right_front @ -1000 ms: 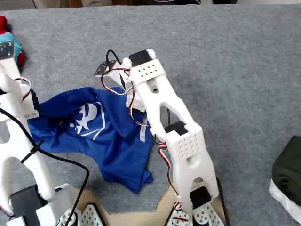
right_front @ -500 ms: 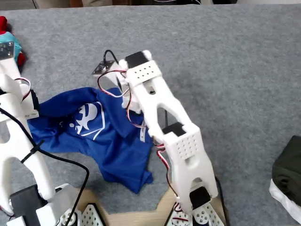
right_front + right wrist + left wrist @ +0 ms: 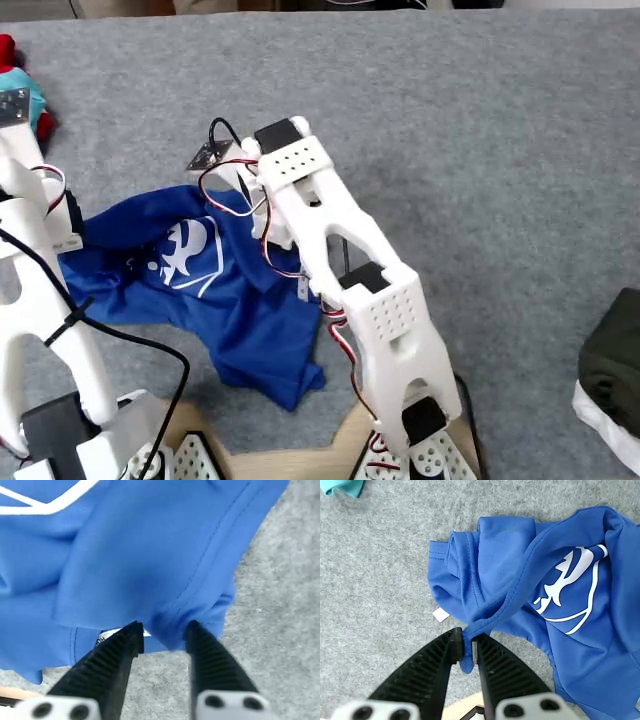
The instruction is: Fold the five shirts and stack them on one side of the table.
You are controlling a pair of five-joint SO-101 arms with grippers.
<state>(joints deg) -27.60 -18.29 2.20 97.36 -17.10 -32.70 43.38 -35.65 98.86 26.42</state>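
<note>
Looks like the step in hand is getting the crumpled royal-blue sports shirt with the white printed logo (image 3: 215, 285) spread out before any fold happens. It's lying bunched up left of centre in the high view, on the grey felt-like tabletop (image 3: 480, 150), nowhere near flat.

The left claw (image 3: 467, 647) is clamped tight on a thin ridge of cloth at the shirt's left edge in the high view, just beside a small white tag (image 3: 440, 614). The right claw (image 3: 162, 630) is partway open, straddling a bunched seam on the opposite edge. Fabric bulges up between its two fingers, but I wouldn't call that pinched yet.

How I'd do it: close the right claw fully on that seam first, and try to catch only the top layer, since there seems to be more cloth folded under it. Then lift both sides a little and pull apart evenly so the logo panel goes taut, and lay it down flat. If one side pulls harder, this thin, slick-looking fabric will probably just slide across the tabletop instead of opening. The left grip is on a very narrow bit of cloth too, so a yank could slip it out.

For stacking, there's a dark green folded garment (image 3: 612, 360) at the right edge of the high view, well apart from the shirt, so that's probably the pile side.
</note>
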